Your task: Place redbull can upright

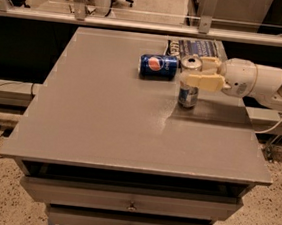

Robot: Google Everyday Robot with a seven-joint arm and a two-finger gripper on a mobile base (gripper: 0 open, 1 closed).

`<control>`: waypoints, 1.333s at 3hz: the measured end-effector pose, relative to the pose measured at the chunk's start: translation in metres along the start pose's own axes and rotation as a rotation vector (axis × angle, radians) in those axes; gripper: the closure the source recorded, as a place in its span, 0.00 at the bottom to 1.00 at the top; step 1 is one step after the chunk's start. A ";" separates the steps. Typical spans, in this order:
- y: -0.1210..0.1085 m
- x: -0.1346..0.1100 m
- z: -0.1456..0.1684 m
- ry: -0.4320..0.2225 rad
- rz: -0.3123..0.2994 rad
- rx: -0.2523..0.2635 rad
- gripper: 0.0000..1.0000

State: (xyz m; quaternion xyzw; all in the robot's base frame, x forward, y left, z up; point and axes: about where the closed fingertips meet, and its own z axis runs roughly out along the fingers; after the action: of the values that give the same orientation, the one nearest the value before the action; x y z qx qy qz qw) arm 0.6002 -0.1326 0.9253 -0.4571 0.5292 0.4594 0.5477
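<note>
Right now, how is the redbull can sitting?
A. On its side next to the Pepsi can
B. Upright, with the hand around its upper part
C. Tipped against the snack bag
B: the redbull can stands upright, with the hand open around its upper part.

Table [104, 126] bears Pepsi can [158, 66], snack bag [195, 47], redbull can [188, 95] within open pincer [192, 70].

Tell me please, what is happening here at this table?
A robot arm reaches in from the right side of the picture. Its tool is open around the upper part of the redbull can. The can stands upright, with its base on the table, and it is released. A Pepsi can lies on its side close by, and a dark blue snack bag lies behind them.
</note>
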 end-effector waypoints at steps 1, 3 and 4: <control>-0.001 0.005 -0.006 0.000 0.005 0.016 0.15; 0.003 -0.008 -0.029 0.029 -0.027 0.078 0.00; 0.021 -0.056 -0.065 0.124 -0.100 0.148 0.00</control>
State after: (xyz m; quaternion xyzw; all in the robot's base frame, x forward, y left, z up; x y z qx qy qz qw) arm 0.5681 -0.1946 0.9799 -0.4690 0.5708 0.3620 0.5684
